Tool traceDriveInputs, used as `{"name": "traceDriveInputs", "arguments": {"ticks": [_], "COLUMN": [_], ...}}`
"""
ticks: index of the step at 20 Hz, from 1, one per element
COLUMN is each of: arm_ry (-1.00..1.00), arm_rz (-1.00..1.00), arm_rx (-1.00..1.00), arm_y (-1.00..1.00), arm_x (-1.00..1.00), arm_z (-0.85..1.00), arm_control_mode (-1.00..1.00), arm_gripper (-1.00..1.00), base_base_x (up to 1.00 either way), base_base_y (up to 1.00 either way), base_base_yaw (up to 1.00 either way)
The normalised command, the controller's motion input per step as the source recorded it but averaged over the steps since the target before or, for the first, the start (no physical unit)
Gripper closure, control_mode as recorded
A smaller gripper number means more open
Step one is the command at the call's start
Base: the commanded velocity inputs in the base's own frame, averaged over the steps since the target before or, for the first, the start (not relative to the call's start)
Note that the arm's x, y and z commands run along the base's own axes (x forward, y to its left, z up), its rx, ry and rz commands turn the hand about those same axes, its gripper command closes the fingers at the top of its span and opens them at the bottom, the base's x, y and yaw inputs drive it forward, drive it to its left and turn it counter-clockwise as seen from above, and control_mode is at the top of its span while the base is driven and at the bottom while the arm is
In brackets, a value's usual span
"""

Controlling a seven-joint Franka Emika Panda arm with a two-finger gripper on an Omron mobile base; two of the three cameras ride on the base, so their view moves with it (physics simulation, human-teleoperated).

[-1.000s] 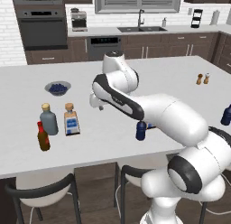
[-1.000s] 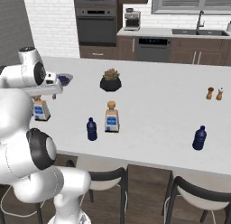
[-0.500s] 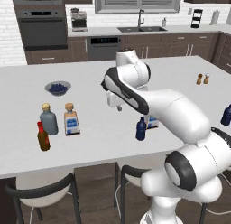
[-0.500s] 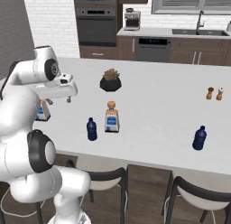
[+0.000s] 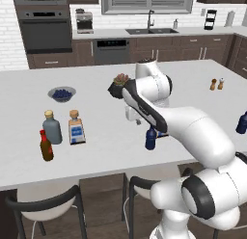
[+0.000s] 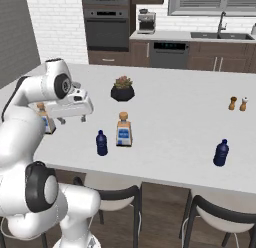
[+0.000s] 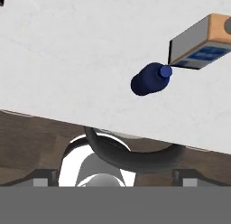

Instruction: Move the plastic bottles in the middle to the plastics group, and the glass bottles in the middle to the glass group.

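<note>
Dark blue plastic bottle (image 7: 151,78) upright below and ahead of gripper (image 6: 71,120), its jaws seemingly empty, spread unclear.

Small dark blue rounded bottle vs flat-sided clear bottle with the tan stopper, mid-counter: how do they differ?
The small dark blue rounded bottle is opaque, round-bodied, narrow-necked and unlabelled; the flat-sided clear bottle with the tan stopper is boxy, see-through and carries a blue-and-white label. The blue one is shorter and stands nearer the counter's front edge. Both stand upright, side by side.
</note>
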Motion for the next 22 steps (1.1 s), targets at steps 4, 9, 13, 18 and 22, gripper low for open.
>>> {"name": "traceDriveInputs", "arguments": {"ticks": [4,9,13,18,22], "arm_ry": [-0.12,-0.04,0.09,-0.01,-0.12], "arm_rz": [0.00,-0.03,-0.04,0.00,0.02], "arm_rx": [0.00,0.05,0.08,0.03,0.08], "arm_y": [-0.28,-0.47,-0.54,-0.06,0.01], "arm_x": [0.00,0.29,0.11,0.03,0.28], "arm_z": [-0.20,-0.01,0.00,-0.27,-0.54], "arm_control_mode": [-1.00,-1.00,-1.00,-1.00,-1.00], "arm_gripper": [-1.00,-1.00,-1.00,-1.00,-1.00], "base_base_x": [0.00,0.00,0.00,0.00,0.00], "base_base_y": [0.00,0.00,0.00,0.00,0.00], "base_base_yaw": [0.00,0.00,0.00,0.00,0.00]}}
